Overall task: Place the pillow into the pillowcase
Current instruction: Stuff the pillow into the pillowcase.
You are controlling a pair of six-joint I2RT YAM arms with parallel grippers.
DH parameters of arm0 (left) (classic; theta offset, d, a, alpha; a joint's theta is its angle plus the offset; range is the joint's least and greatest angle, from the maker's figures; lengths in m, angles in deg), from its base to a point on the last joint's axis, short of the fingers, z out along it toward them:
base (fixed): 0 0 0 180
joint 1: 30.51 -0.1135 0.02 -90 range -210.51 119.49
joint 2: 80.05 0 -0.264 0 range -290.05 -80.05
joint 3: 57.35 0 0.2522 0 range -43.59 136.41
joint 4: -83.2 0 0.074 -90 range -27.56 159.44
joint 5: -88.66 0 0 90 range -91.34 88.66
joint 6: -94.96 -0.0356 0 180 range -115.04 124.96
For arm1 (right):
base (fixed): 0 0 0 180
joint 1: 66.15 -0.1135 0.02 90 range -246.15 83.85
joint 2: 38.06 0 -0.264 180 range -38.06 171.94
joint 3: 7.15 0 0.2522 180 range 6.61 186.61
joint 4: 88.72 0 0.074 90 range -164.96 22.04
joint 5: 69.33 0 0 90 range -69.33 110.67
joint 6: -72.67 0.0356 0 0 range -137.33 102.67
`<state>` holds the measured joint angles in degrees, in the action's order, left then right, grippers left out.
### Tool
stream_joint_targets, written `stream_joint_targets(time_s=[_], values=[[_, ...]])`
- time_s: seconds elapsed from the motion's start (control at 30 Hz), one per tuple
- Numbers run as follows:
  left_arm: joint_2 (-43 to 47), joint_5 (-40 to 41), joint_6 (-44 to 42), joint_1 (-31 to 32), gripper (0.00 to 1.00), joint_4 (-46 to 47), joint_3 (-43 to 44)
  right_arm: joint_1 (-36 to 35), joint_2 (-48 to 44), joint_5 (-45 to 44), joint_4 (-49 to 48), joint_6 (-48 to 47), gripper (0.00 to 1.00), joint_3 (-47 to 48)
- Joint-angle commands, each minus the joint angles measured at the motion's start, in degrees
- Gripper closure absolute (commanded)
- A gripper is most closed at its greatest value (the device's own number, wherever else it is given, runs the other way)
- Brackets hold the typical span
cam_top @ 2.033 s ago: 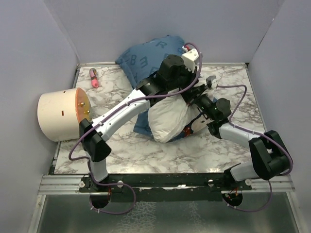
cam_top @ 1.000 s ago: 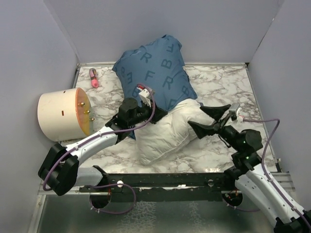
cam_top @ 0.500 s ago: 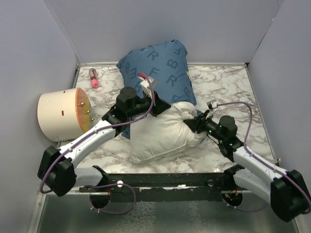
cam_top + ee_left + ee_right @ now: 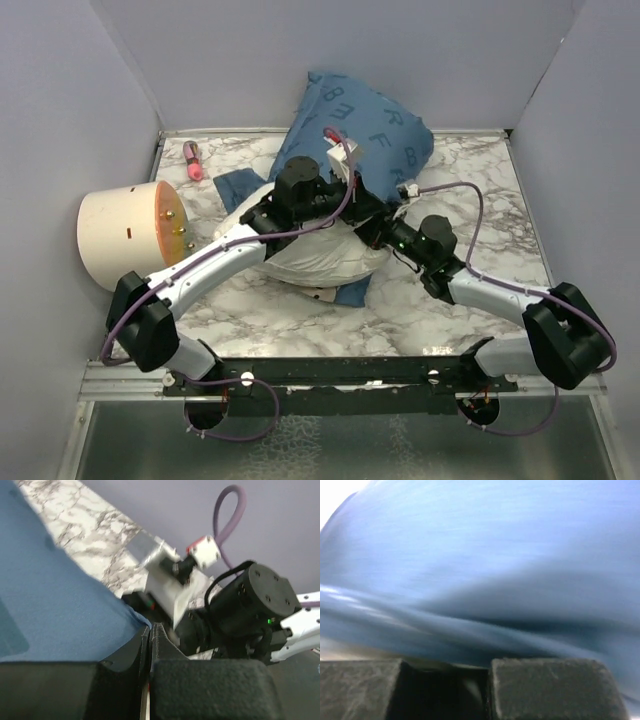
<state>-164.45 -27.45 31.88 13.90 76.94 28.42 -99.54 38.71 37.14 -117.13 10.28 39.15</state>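
The blue lettered pillowcase (image 4: pixel 370 115) bulges at the back centre, and a flap of it (image 4: pixel 350 290) shows under the pillow's near side. The white pillow (image 4: pixel 315 262) lies below it, its far end under both wrists. My left gripper (image 4: pixel 368 205) reaches in from the left. In the left wrist view its jaws (image 4: pixel 150 626) are pressed shut at the pillowcase's edge (image 4: pixel 60 610). My right gripper (image 4: pixel 374 232) comes in from the right, tips buried in fabric. In the right wrist view it (image 4: pixel 445 667) has closed narrow on a blurred fold of pillowcase (image 4: pixel 485 580).
A cream round container (image 4: pixel 125 235) lies on its side at the left edge. A small pink object (image 4: pixel 192 165) sits at the back left. Lilac walls enclose the marble table (image 4: pixel 470 300) on three sides. The two wrists are almost touching.
My left gripper swung right and back, taking the pillowcase with it. My right gripper closed down from wide open and pushed into the blue fabric. The pillow now lies flatter.
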Motion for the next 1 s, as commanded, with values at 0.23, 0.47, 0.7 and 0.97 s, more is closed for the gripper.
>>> stream_joint_targets(time_s=[0.23, 0.47, 0.7, 0.97], values=[[11.85, -4.11, -4.19, -2.58, 1.00, -1.83, -19.85, 6.71, 4.13, 8.21, -19.14, -3.00, 0.74, -9.33], [7.02, -11.03, 0.16, -11.11, 1.00, 11.46, -32.52, 6.51, -8.48, 21.41, -10.66, -5.83, 0.47, -13.53], [4.89, -9.60, -1.32, -16.03, 1.00, 10.06, -32.30, 6.49, -36.97, 10.47, 19.15, -9.23, 0.18, -11.72], [1.52, -12.65, -3.34, -19.11, 1.00, 8.58, -28.49, 6.67, -38.61, -17.86, 36.06, -2.24, 0.18, -14.36]])
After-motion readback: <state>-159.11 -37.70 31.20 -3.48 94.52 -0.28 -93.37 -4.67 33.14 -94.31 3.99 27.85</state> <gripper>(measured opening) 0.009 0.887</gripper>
